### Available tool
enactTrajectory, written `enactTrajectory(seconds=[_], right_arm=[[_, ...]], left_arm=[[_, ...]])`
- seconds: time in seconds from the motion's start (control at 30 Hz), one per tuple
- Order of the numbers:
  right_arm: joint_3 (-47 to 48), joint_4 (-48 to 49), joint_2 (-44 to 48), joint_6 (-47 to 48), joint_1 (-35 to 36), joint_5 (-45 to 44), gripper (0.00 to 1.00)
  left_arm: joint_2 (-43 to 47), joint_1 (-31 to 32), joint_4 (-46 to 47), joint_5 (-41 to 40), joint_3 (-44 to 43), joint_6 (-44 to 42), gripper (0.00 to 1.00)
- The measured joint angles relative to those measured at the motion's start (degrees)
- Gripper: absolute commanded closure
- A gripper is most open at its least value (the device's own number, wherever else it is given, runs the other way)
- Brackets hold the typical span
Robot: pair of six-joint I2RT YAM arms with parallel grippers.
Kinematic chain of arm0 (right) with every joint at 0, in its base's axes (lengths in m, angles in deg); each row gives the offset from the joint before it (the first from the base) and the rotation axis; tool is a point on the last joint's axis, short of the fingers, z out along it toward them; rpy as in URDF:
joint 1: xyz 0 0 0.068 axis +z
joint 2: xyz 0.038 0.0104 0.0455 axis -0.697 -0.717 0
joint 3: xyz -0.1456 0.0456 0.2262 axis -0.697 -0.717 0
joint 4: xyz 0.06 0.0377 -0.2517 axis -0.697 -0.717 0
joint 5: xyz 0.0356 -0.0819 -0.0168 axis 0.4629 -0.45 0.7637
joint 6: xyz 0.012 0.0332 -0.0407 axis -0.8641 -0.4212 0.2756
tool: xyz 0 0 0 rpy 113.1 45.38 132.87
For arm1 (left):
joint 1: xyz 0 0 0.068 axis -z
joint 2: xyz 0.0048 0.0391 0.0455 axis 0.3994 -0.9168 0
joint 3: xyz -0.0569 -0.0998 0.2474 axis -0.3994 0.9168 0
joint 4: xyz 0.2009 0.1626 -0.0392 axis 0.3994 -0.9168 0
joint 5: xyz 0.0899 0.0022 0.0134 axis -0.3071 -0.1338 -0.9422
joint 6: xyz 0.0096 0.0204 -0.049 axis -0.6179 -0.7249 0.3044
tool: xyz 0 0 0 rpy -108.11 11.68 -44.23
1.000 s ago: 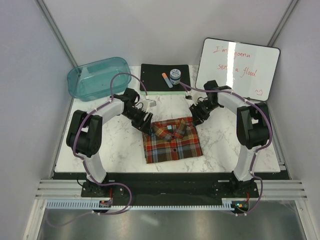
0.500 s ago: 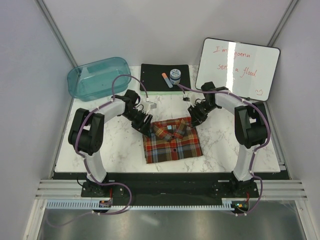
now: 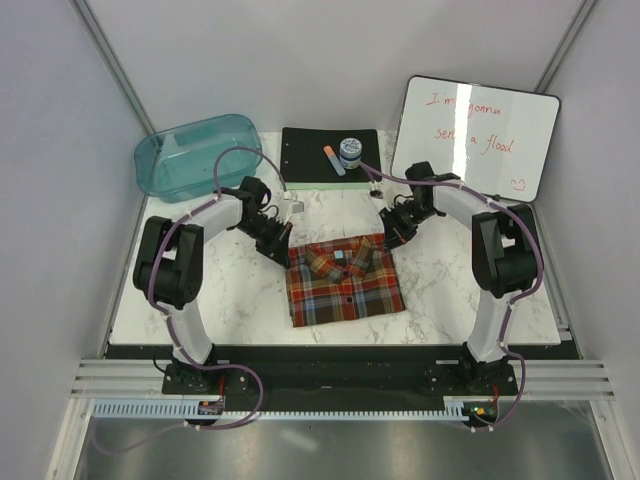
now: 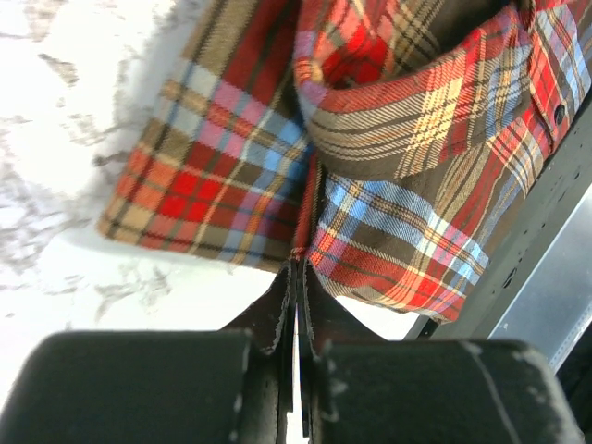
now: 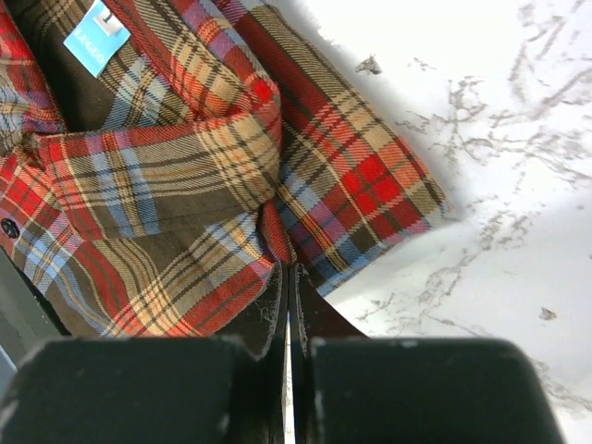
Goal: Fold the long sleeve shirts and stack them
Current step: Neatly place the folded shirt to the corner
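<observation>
the plaid long sleeve shirt (image 3: 345,283) is laid folded on the table (image 3: 220,290), near its middle, with the collar turned toward the far side and the hem toward the arm bases. the left tool (image 3: 280,242) is set at the shirt's far left corner. in the left wrist view its fingers are pressed together, with a fold of the plaid cloth pinched at their tips. the right tool (image 3: 390,238) is set at the far right corner and is likewise closed tight on a ridge of the fabric. a blue label (image 5: 97,39) is seen inside the collar in the right wrist view. beyond the shirt, a teal bin (image 3: 197,155), a black pad (image 3: 305,150) carrying a small jar (image 3: 349,150) and a marker (image 3: 334,160), and a whiteboard (image 3: 475,135) with red writing are ranged along the table's far side.
</observation>
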Motion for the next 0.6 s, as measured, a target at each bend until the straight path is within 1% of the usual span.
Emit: enactTrajectory(seconds=[0.2,0.37,0.5,0.6], right_arm=[[-0.1,0.9,2.1,-1.7,-1.8,0.2,1.0],[-1.1,3.7,2.6,-3.2,-2.2,-0.3,1.0],[-2.5,6.8,2.3,-4.9,-2.2,-1.9,1.0],[-2.9,9.8,1.2,-6.8,-2.2,-3.0,1.0]], left_arm=[[1.6,-1.1,0.5,-0.1,-0.8,0.0,0.98],[3.7,-1.2,3.4,-0.3,-1.0,0.0,0.98],[2.0,-1.6,6.1,-2.1,-0.9,0.1,0.98],[-0.8,-2.2,8.8,-3.4,-0.9,0.1,0.98]])
